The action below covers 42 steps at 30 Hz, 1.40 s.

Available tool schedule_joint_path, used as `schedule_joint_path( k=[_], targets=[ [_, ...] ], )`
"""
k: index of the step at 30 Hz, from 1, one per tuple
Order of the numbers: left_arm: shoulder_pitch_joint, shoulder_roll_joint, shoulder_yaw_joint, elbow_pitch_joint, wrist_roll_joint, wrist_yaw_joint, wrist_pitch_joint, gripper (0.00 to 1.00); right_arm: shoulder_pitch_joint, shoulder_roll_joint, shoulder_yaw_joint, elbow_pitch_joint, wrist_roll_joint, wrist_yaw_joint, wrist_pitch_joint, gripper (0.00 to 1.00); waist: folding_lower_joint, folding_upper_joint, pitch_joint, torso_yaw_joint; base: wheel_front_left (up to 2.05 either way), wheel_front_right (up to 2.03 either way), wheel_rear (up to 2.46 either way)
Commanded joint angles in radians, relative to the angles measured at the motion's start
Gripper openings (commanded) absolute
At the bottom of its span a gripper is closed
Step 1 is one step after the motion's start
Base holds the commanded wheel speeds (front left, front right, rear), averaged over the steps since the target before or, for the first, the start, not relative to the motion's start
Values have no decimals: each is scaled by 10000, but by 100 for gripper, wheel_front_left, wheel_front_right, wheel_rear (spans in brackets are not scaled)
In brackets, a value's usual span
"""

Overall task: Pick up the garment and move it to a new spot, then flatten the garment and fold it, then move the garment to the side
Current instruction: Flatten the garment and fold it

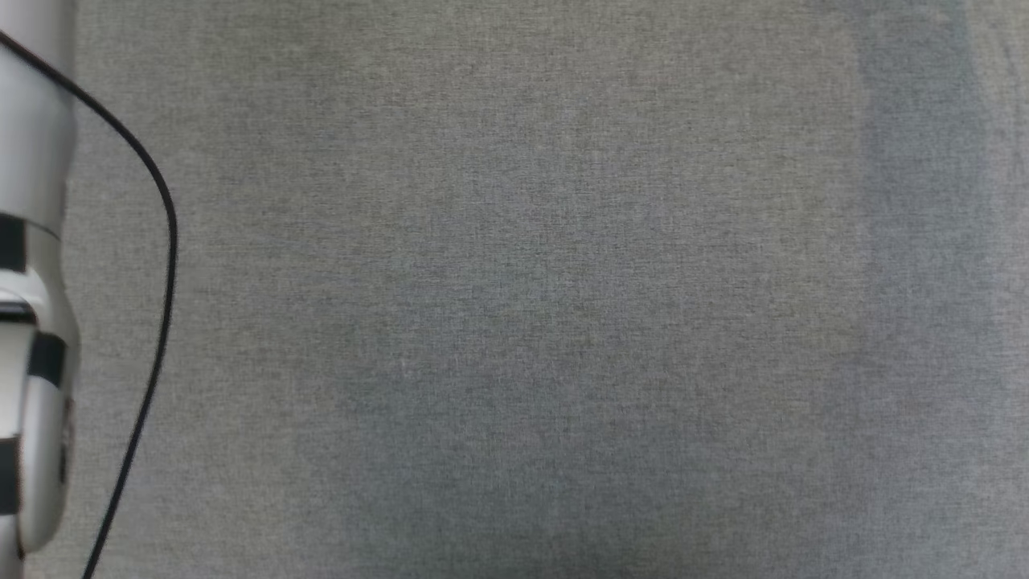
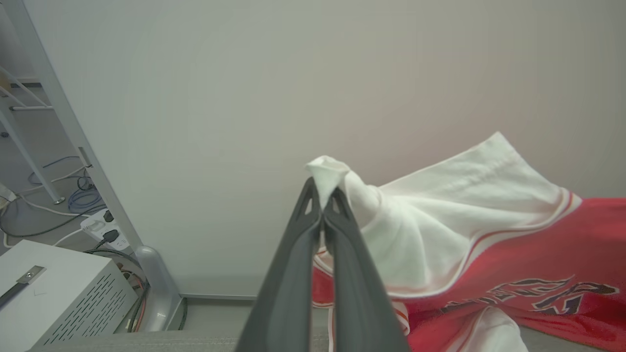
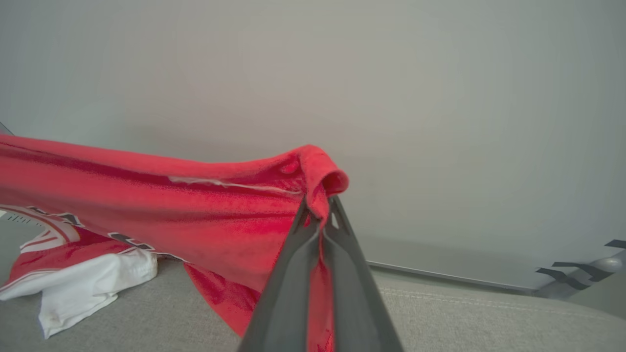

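Grey upholstery (image 1: 514, 289) below, our left gripper (image 2: 323, 205) and right gripper (image 3: 320, 208) clench the garment (image 2: 489, 234) mid-carry; next, we judge, lay it flat.

garment (image 2: 538, 244): cut off right edge | lettering (image 2: 543, 293): partly folded, unreadable | forearm (image 1: 32, 145): cropped left

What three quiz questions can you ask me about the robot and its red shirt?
1. True or false: the left gripper pinches the white sleeve of the jersey.
2. Which colour of fabric does the right gripper pinch? A blue, B red, C green.
3. Fill in: the jersey's loose end rests on a ___ cloth surface.

Key: 1 true; 2 B; 3 grey.
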Motion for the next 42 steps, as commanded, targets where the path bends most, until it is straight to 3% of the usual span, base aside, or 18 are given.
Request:
schedule_joint_path(
  k=[1, 12, 18, 20, 31, 35, 42],
  targets=[
    [540, 1, -25, -38, -137, -42, -85, 0, 533, -160, 190, -83, 252, -9, -55, 0, -1, 0, -153, 105, 0, 0, 0],
    [5690, 310, -132, -2440, -1535, -67, -155, 0, 4588, -818, 1450, -948, 2008, -9, -1003, 0, -1, 0, -1718, 288, 0, 0, 0],
    [8544, 468, 220, -4111, -1479, -4, -157, 0, 6620, -1198, 1732, -1634, 2504, -9, -1507, 0, -1, 0, -2753, 386, 0, 0, 0],
    [10247, 431, 135, -5028, -1452, 272, -145, 0, 7966, -1416, 1688, -2124, 2609, -9, -1780, 0, -1, 0, -3502, 466, 0, 0, 0],
    [14432, 812, 363, -8463, -2116, 1821, 971, 0, 11733, -1701, 491, -3828, 1880, -9, -1466, 0, -1, 0, -4849, 535, 0, 0, 0],
    [15790, 1044, 457, -9931, -2301, 2525, 1553, 0, 13410, -1470, -644, -5047, 1323, -9, -861, 0, -1, 0, -5172, 583, 0, 0, 0],
    [17498, 1460, 320, -11677, -2551, 3224, 2622, 0, 15983, -465, -2462, -7772, 198, -9, 865, 0, -1, 0, -5395, 464, 0, 0, 0]
  ],
)
